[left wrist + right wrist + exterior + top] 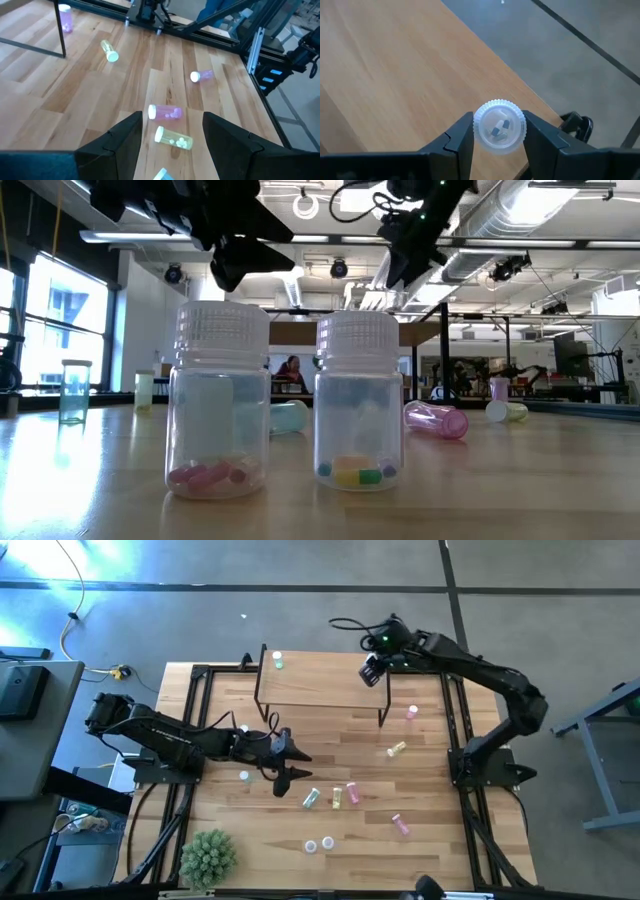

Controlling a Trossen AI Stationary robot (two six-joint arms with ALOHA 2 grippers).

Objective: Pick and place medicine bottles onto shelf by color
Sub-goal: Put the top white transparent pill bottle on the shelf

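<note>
- Over the far right end of the shelf, the right claw grips a clear bottle by its sides, a finger on each flank just below the ribbed white cap.
- That bottle hangs cap-up with its long axis vertical, so the wrist camera looks straight down on the cap; a few pills show through it. Held upright this way, it looks ready to be set down standing on the board.
- Below it lies bare light wood of the shelf, near the board's edge with grey floor beyond; my reading is that placement is the step in hand.
- At the shelf's far left corner one pale green bottle stands upright, well apart from the carried one, which fits sorting by color into separate spots.
- Above the middle of the table, the left claw hovers with fingers partly open and nothing between them.
- Just ahead of it lie a pink bottle and a yellow bottle, both on their sides, long axes roughly across the claw's line of reach, caps pointing the same way.
- Another yellow bottle and a lavender one lie tipped farther off; a pink one stands upright by a shelf leg.
</note>
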